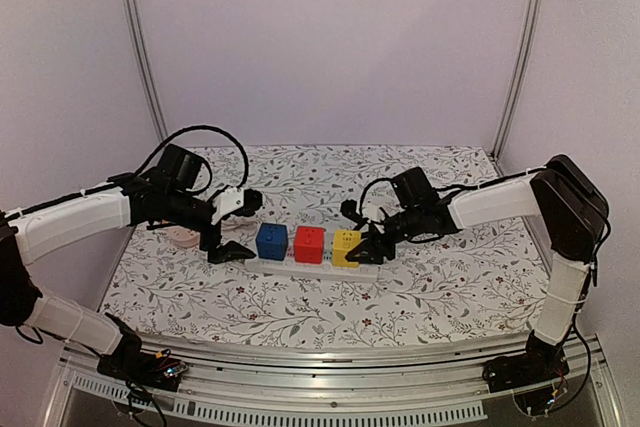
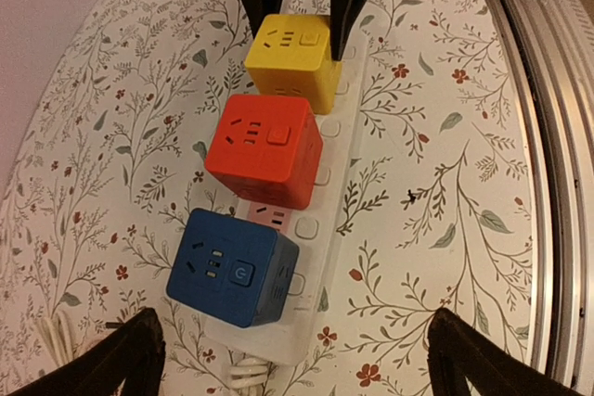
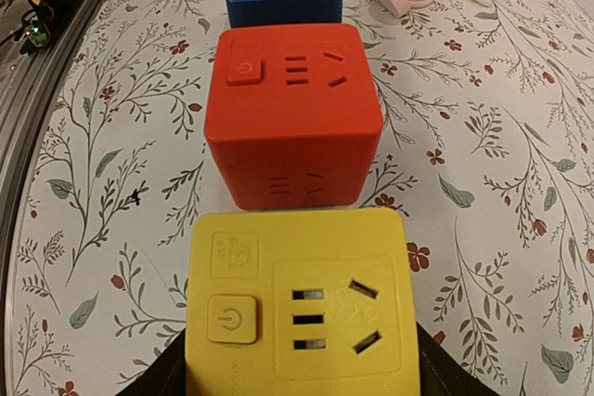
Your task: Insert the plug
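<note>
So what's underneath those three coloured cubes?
A white power strip lies under the blue cube, red cube and yellow cube. Sockets beneath them are covered; prongs can't be seen.

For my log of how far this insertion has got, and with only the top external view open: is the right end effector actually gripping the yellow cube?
Observer: Yes. The left wrist view shows the right end effector closed against both sides of the yellow cube.
Operator: Is the left one holding anything?
Observer: No. The left end effector is open, with the blue, red and yellow cubes and white power strip ahead of it.
Operator: What is on the cubes' top faces?
Observer: The right wrist view shows a power button and socket slots on the yellow cube, and the same on the red cube.
</note>
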Robot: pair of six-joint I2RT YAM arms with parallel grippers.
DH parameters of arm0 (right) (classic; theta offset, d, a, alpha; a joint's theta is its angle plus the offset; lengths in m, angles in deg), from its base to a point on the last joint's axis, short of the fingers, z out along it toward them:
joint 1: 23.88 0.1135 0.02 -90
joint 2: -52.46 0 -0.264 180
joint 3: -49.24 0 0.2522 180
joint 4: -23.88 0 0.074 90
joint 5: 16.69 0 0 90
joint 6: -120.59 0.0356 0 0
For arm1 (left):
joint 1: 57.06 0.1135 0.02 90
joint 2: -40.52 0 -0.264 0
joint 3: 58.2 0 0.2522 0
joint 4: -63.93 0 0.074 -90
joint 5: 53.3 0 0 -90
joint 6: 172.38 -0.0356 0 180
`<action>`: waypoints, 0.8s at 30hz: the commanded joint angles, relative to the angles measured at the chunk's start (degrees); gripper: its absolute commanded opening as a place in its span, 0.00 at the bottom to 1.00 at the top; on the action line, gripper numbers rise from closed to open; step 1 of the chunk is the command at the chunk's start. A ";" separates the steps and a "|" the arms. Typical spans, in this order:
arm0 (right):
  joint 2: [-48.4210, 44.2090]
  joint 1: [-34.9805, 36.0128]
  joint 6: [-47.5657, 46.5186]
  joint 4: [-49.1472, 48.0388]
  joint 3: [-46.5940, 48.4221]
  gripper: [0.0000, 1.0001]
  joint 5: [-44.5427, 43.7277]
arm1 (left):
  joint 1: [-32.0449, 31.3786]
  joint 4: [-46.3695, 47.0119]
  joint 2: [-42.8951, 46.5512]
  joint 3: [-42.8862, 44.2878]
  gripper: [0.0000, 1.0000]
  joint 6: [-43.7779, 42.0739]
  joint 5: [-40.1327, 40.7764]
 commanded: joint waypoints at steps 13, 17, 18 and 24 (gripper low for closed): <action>-1.17 1.98 2.59 10.47 -4.00 0.80 -8.62 | 0.58 -0.58 3.07 1.27 0.98 0.57 -0.26; -6.48 2.41 4.00 9.97 -2.56 0.99 -9.29 | 0.59 -0.98 5.06 0.55 0.99 0.24 0.56; -8.30 2.61 3.88 10.10 -2.36 0.99 -9.44 | 0.59 -1.09 5.80 0.28 0.99 0.24 0.64; -15.74 2.85 1.15 10.93 0.37 0.99 -7.26 | 0.65 -0.23 11.53 -2.28 1.00 3.49 3.29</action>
